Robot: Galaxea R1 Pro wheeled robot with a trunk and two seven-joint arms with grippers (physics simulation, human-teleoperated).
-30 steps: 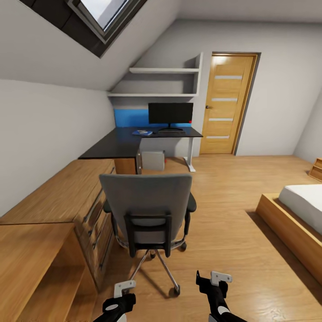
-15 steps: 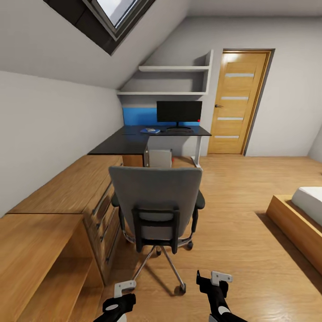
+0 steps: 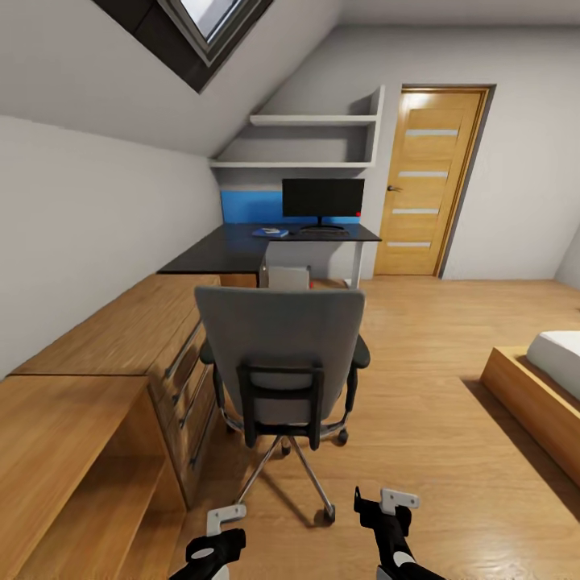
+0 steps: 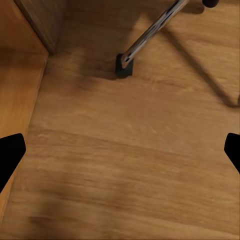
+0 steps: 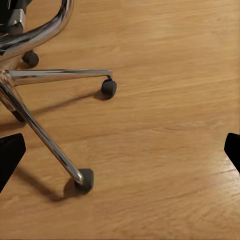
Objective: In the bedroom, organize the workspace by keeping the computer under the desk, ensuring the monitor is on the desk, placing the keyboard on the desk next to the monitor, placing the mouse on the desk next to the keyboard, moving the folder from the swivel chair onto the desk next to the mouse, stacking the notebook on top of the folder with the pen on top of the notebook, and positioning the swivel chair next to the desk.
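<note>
The swivel chair (image 3: 278, 346) stands with its grey back to me in the middle of the floor, well short of the black desk (image 3: 229, 250). On the desk's far part stand the monitor (image 3: 322, 197), the keyboard (image 3: 324, 231) in front of it and the blue folder (image 3: 270, 233) to its left, with something small and pale on top. The mouse, notebook and pen are too small to tell apart. The computer (image 3: 288, 277) sits under the desk. My left gripper (image 4: 120, 155) and right gripper (image 5: 120, 152) hang open and empty over the floor near the chair's chrome base (image 5: 45, 135).
A long wooden dresser (image 3: 121, 346) runs along the left wall up to the desk. A bed (image 3: 540, 379) is at the right. A wooden door (image 3: 427, 181) is at the back, and shelves (image 3: 314, 121) hang above the desk. Wood floor (image 3: 427, 322) lies open right of the chair.
The whole view has shifted as the camera moved lower, so the chair and desk appear a little higher. Both grippers stay open, in the same pose.
</note>
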